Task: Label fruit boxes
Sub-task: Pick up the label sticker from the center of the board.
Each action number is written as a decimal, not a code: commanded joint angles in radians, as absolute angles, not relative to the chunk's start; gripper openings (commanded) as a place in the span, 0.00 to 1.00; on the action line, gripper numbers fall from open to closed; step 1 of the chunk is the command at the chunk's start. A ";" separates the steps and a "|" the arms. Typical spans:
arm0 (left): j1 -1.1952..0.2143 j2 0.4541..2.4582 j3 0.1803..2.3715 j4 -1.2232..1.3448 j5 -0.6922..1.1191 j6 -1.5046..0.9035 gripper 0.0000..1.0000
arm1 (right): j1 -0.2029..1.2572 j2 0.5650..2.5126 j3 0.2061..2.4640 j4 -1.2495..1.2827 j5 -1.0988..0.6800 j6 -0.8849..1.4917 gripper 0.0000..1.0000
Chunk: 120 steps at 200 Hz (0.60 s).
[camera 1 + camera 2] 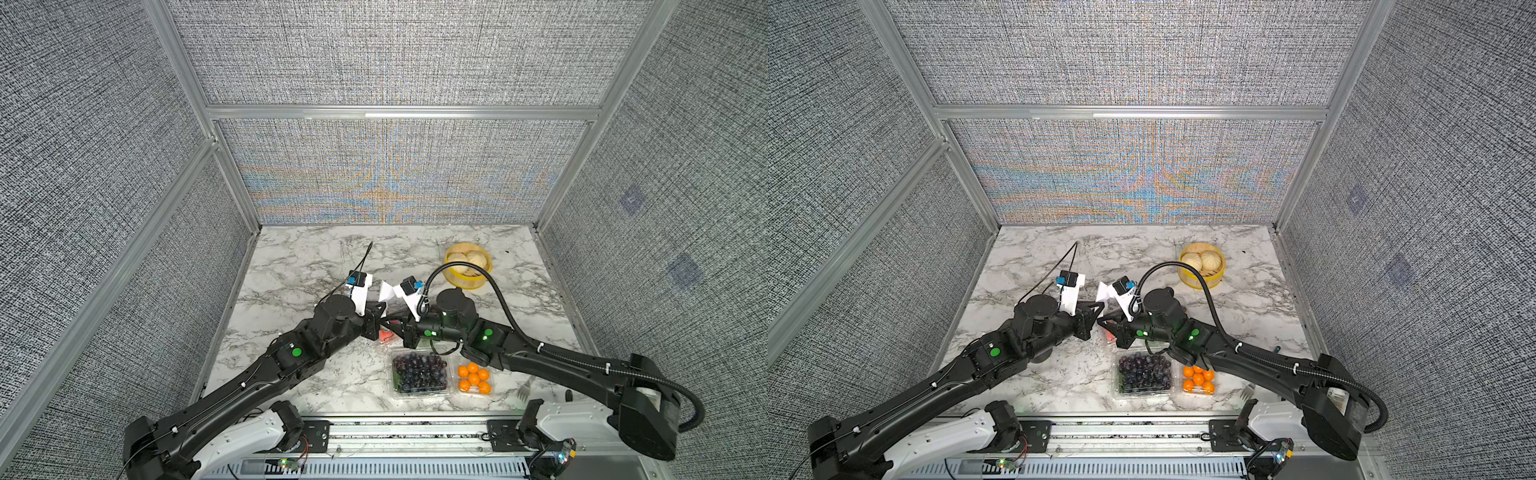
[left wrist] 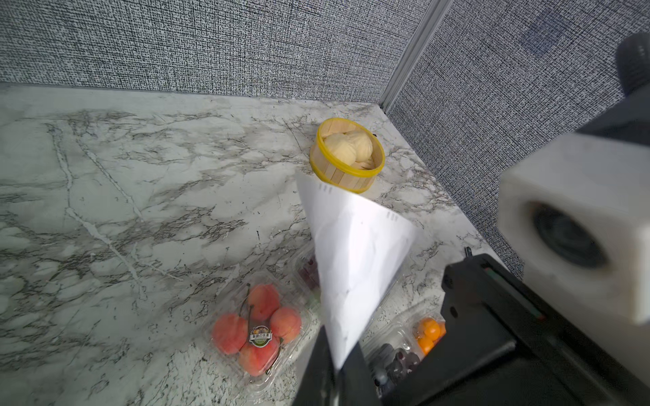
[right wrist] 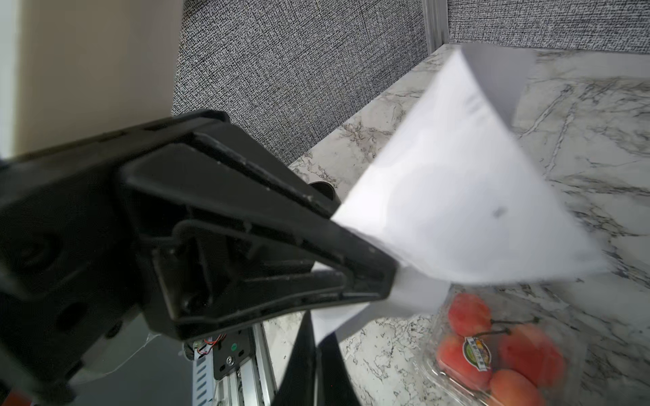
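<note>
- Two grippers meet over the middle of the marble table (image 1: 299, 266) in both top views. The left gripper (image 1: 382, 309) and the right gripper (image 1: 392, 322) come tip to tip, with the white sticker sheet (image 1: 386, 293) standing up between them. How the jaws stand cannot be told from up here.
- Under the tips, the red fruit box (image 1: 384, 334) shows only in part. Toward the near edge, the dark grape box (image 1: 419, 374) lies just beside the orange box (image 1: 473, 378). The bamboo steamer (image 1: 467, 266) sits well apart from them, toward the far right corner.
- Left wrist view: the left gripper's jaws are pressed together on the bottom of the sheet, which fans out from them. The red fruit box lies flat on the marble with a round label on its lid. A fourth box (image 2: 306, 269), holding dark red grapes, is mostly hidden behind the sheet. The orange box and the dark grape box peek out beside the right gripper's black body.
- Right wrist view: the left gripper pinches the sheet's edge. The right gripper's jaws are closed on a lower corner of the same sheet, just beside the left gripper's tips. The red fruit box lies on the table below the sheet, apart from it.
</note>
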State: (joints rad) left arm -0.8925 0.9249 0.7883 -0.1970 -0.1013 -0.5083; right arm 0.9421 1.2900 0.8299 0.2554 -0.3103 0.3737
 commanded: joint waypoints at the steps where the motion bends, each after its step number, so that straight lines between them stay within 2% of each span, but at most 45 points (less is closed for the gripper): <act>1: -0.893 0.919 0.781 -0.158 -0.106 -0.506 0.12 | 0.941 1.275 0.815 0.253 -0.264 0.354 0.00; 15: -0.891 0.915 0.769 -0.134 -0.097 -0.501 0.22 | 0.937 1.247 0.801 0.250 -0.271 0.341 0.00; 23: -0.892 0.907 0.753 -0.105 -0.090 -0.499 0.36 | 0.931 1.224 0.794 0.230 -0.282 0.323 0.00; 39: -0.890 0.862 0.751 -0.082 -0.065 -0.447 0.75 | 0.898 1.145 0.763 0.199 -0.323 0.293 0.00; 45: -0.890 0.841 0.761 -0.090 -0.052 -0.421 0.84 | 0.877 1.107 0.746 0.194 -0.355 0.294 0.00; 54: -0.890 0.810 0.773 -0.092 -0.028 -0.392 0.91 | 0.830 1.051 0.716 0.203 -0.435 0.309 0.00; 74: -0.888 0.776 0.765 -0.005 0.197 -0.337 0.94 | 0.700 0.925 0.644 0.273 -0.627 0.389 0.00; 97: -0.888 0.826 0.727 0.188 0.477 -0.370 0.94 | 0.596 0.850 0.610 0.332 -0.815 0.453 0.00; 120: -0.888 0.875 0.707 0.275 0.517 -0.363 0.94 | 0.568 0.824 0.585 0.457 -0.931 0.526 0.00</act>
